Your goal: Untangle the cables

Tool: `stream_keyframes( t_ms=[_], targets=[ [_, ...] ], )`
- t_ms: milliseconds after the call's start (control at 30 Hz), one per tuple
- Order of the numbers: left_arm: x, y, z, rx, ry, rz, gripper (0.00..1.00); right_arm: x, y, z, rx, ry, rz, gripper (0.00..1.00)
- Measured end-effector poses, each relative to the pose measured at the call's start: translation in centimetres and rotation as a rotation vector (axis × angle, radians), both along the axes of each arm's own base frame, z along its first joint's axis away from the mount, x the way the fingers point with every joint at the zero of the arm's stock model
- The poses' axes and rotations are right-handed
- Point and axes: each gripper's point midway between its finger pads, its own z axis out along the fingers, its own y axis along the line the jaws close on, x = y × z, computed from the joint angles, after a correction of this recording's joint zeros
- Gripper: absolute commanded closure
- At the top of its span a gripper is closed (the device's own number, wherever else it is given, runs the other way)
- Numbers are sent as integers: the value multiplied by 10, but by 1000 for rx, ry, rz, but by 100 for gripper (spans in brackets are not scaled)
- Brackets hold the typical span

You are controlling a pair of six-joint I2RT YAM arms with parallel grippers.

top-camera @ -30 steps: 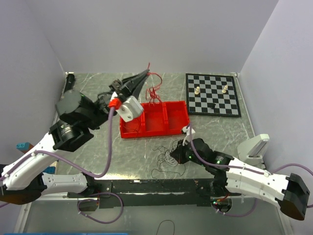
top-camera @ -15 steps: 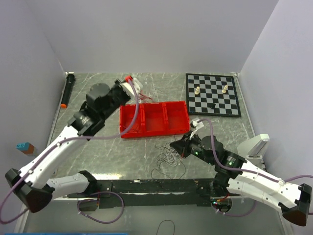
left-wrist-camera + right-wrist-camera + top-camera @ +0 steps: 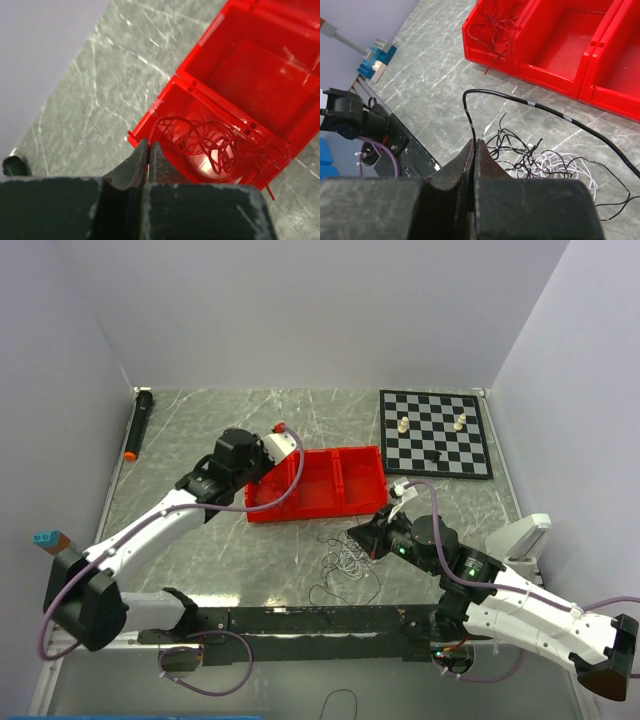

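A loose coil of red cable (image 3: 215, 150) lies in the left compartment of the red bin (image 3: 270, 80). My left gripper (image 3: 148, 145) is shut at that compartment's back left corner, and a red strand runs up to its tip. In the top view this gripper (image 3: 257, 483) is at the bin's left end. My right gripper (image 3: 475, 141) is shut on a black cable (image 3: 530, 103) that arcs up and off to the right. Just beyond it a tangle of black and white cables (image 3: 550, 160) lies on the table; the top view shows this tangle (image 3: 345, 565) in front of the bin.
A chessboard (image 3: 435, 433) with a few pieces sits at the back right. A black marker (image 3: 138, 425) lies along the left wall. A white object (image 3: 525, 538) stands at the right edge. Blue and white blocks (image 3: 377, 60) sit off the table's near left.
The left arm has come down from high at the back to the bin's left end, and the red cable now lies inside the bin. The right gripper has shifted slightly, still holding the black cable.
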Motion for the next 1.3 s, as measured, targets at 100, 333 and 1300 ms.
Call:
stream_keyframes(
  t_ms=[100,333,1300],
  targets=[
    [8,0,-21,32,41,15,99,0,0,1,2,-2,-3,100],
    [22,13,-57,99,104,78,91,3,-2,14,22,-25,-17,100],
    [-185,-114,48,-226,328,-904,3,9,18,125,141,-212,49,100]
  ],
)
